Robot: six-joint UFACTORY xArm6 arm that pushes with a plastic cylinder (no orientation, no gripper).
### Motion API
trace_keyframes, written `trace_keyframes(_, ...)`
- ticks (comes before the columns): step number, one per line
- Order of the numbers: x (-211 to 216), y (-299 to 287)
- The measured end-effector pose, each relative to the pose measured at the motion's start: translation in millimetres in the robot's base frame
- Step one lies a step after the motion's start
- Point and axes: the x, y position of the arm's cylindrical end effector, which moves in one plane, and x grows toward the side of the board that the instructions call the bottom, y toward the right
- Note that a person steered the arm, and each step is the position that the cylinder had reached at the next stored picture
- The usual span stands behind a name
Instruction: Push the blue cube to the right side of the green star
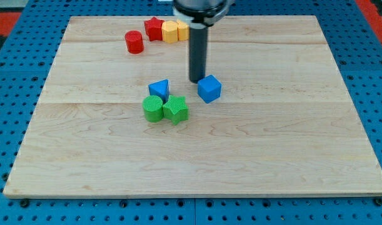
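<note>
The blue cube (209, 88) sits near the board's middle, up and to the right of the green star (175, 109), with a gap between them. My tip (197, 80) is at the cube's upper left edge, touching or nearly touching it. A green cylinder (153, 108) rests against the star's left side. A blue triangular block (159, 89) lies just above the green pair.
At the view's top, a red cylinder (134, 42), a red star (154, 28), a yellow block (170, 31) and an orange block (182, 28) form a cluster. The wooden board (291, 137) lies on a blue pegboard table.
</note>
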Motion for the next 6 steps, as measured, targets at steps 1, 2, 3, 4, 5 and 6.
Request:
trace_keyframes(1,-50.5,25.7)
trace_keyframes(2,-37.7,68.9)
trace_keyframes(3,-6.3,59.4)
trace_keyframes(4,18.7,1.0)
trace_keyframes(5,23.3,-11.4)
trace_keyframes(6,-18.9,-7.0)
